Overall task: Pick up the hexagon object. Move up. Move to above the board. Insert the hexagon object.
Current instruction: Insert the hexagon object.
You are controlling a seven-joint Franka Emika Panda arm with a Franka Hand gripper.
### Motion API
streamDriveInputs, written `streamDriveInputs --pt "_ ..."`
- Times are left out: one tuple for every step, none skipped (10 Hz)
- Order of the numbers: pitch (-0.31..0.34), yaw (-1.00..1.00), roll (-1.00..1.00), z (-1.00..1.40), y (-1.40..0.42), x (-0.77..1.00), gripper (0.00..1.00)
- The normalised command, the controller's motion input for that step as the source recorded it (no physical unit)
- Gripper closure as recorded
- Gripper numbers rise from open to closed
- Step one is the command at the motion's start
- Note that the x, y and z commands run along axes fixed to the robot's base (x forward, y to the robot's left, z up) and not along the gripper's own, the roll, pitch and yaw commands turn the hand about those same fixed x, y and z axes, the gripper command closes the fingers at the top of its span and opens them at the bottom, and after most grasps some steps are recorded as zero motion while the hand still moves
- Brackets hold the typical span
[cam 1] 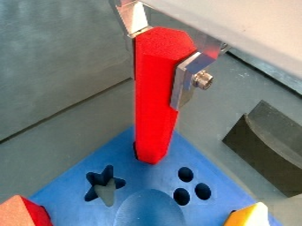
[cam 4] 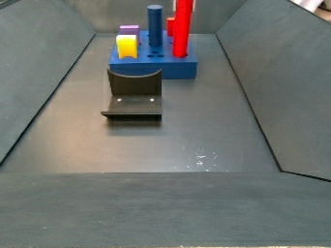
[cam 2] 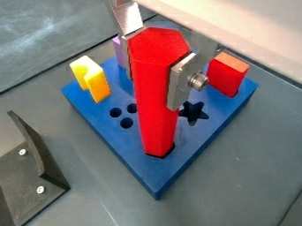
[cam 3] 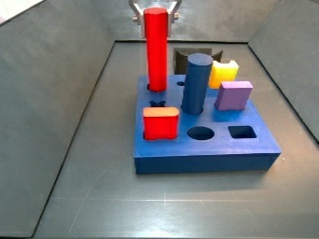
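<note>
Grey metal sheets form the floor (cam 3: 88, 187) and the sloping walls (cam 4: 39, 87) of a trough-like bay; the floor is dull and scuffed, with a few pale specks showing in a side view. The board (cam 3: 206, 154) sits on this floor toward the far end in one side view, with the fixture (cam 4: 134, 92) just in front of it there.

The gripper (cam 2: 151, 55) is above a corner of the board, its silver fingers (cam 2: 181, 79) clenched on the upper part of the hexagon rod (cam 2: 157, 93). The rod stands upright, and its lower end sits in a hole at the board's corner, as both wrist views and a side view (cam 3: 156, 51) show; how deep it goes cannot be told.

On the board also stand a blue cylinder (cam 3: 197, 84), a yellow piece (cam 3: 226, 73), a purple block (cam 3: 234, 94) and a short red block (cam 3: 161, 122). A star hole (cam 1: 104, 183), a cluster of three small round holes (cam 1: 189, 184), a round hole (cam 3: 200, 134) and a square hole (cam 3: 243, 133) lie open in its top.
</note>
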Motion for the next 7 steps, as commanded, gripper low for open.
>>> streamDriveInputs --pt "0.054 -0.09 0.14 -0.28 -0.03 0.00 1.00" --pt "0.081 -0.13 0.19 -0.31 -0.01 0.00 1.00" --pt "0.059 -0.13 0.13 -0.31 -0.03 0.00 1.00" --pt "0.011 -0.07 0.06 -0.47 -0.08 0.07 1.00" --pt "0.000 -0.04 0.05 -0.66 -0.14 0.32 1.00" --pt "0.000 -0.06 0.03 -0.77 -0.14 0.44 1.00" --pt "0.000 -0.13 0.01 -0.90 -0.13 0.47 1.00"
